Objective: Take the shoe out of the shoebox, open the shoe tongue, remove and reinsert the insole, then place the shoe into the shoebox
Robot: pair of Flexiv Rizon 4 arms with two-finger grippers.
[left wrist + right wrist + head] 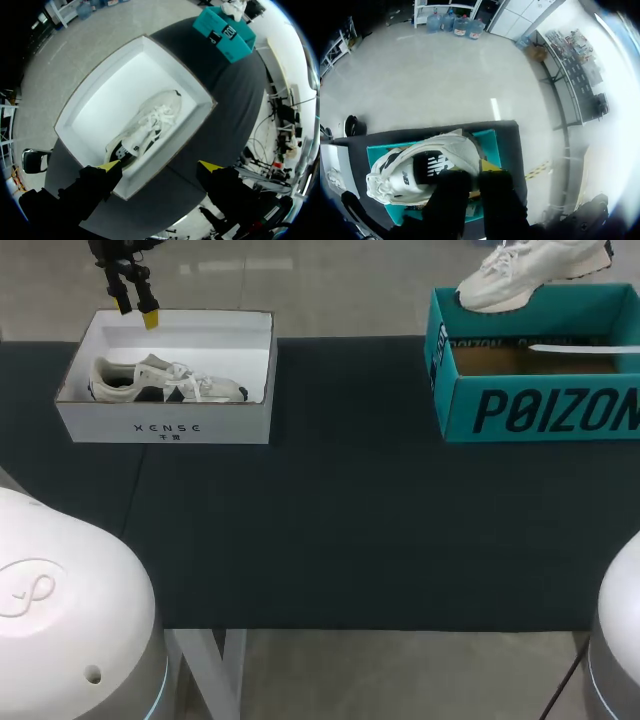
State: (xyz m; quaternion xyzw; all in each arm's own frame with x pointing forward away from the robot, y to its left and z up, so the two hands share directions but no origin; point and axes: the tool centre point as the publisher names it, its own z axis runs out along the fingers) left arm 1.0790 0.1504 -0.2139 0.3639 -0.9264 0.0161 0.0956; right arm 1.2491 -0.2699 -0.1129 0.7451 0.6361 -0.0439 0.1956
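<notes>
A white shoe hangs over the far edge of the teal shoebox at the table's back right. In the right wrist view my right gripper is shut on the heel end of this white shoe, with the teal shoebox right below it. At the back left a white shoebox holds a second cream and black shoe. My left gripper hovers open above that box's far left corner. In the left wrist view its fingers straddle the near wall of the white box, above the shoe.
The dark table mat lies bare between the two boxes and toward the front. A thin white strip lies across the teal box's opening. My arms' white bases fill the front corners.
</notes>
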